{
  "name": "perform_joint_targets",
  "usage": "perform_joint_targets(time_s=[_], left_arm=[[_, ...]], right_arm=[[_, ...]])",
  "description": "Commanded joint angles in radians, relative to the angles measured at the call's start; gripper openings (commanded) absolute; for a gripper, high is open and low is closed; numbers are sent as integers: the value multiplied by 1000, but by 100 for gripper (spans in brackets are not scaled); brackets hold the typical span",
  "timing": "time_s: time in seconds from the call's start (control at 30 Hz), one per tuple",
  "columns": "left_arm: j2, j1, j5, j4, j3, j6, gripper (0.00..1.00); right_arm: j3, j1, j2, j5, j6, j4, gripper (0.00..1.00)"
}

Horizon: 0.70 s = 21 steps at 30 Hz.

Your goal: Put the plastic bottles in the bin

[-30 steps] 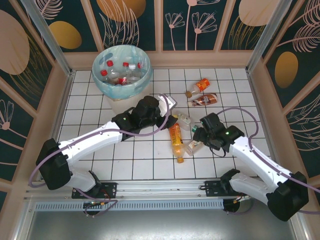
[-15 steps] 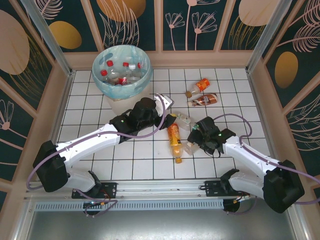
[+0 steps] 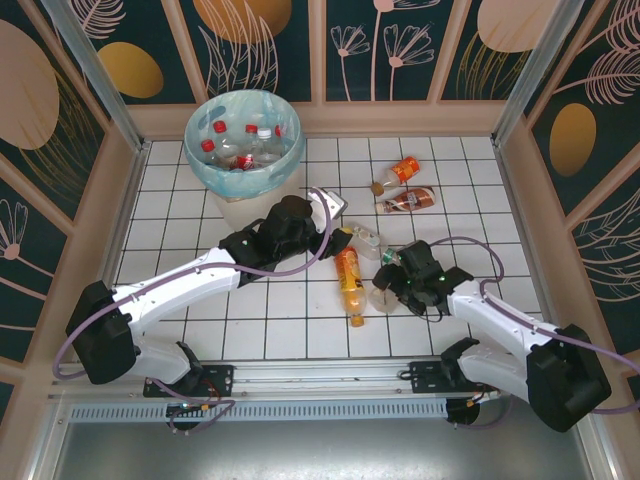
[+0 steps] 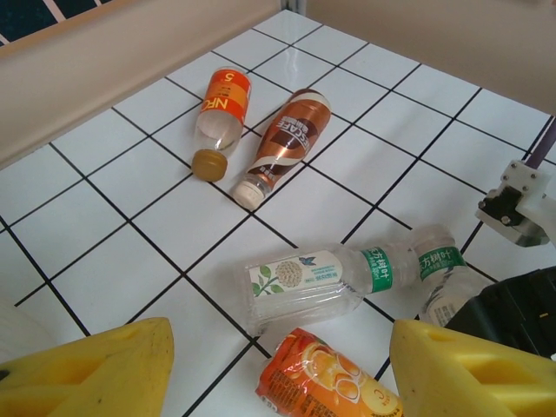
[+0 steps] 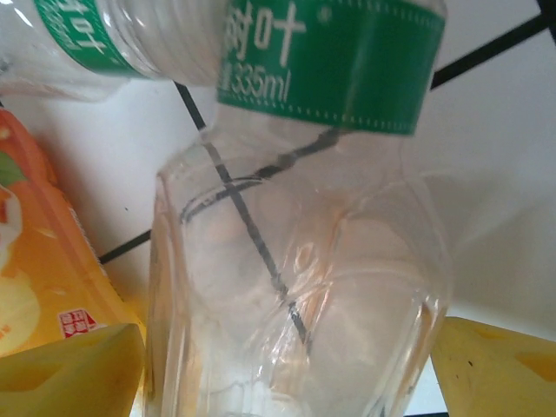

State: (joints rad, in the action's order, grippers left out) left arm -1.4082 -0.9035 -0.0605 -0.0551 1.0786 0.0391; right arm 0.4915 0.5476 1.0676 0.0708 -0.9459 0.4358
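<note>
The bin (image 3: 243,140), a cream bucket lined with a blue-green bag, stands at the back left with several red-capped bottles inside. On the tiles lie an orange juice bottle (image 3: 350,283) (image 4: 326,382), a clear green-labelled bottle (image 3: 366,240) (image 4: 321,282), an orange-labelled bottle (image 3: 400,172) (image 4: 219,109) and a brown one (image 3: 408,200) (image 4: 287,135). My left gripper (image 3: 338,228) (image 4: 282,334) hangs open over the orange and clear bottles. My right gripper (image 3: 385,292) (image 5: 291,347) is open, its yellow fingers (image 5: 69,373) on either side of a second clear bottle (image 5: 295,261) lying on the floor.
Low beige walls (image 3: 400,118) ring the white tiled floor (image 3: 260,320). My two arms converge on the bottle cluster at centre. The right arm's black body (image 4: 512,313) sits just beyond the clear bottles in the left wrist view.
My right gripper has moved left and nearer, down around the second clear bottle. The left gripper has hardly moved; the bottles have stayed put.
</note>
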Motion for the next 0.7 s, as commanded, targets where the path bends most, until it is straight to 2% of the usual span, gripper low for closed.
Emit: perform_joint_targets(time_s=[0.0, 0.13, 0.27, 0.47, 0.67], left_arm=[[-12, -4, -1, 23, -2, 11, 67], [-11, -3, -7, 17, 3, 10, 68], [-13, -3, -28, -1, 32, 30, 68], [-8, -3, -90, -51, 153, 114, 69], [-4, -3, -71, -100, 330, 205, 73]], right_arm=[[-25, -35, -12, 49, -5, -44, 85], [-19, -48, -31, 55, 9, -40, 75], [27, -51, -67, 4, 40, 47, 62], [126, -49, -139, -61, 99, 210, 60], [221, -48, -267, -20, 218, 207, 58]])
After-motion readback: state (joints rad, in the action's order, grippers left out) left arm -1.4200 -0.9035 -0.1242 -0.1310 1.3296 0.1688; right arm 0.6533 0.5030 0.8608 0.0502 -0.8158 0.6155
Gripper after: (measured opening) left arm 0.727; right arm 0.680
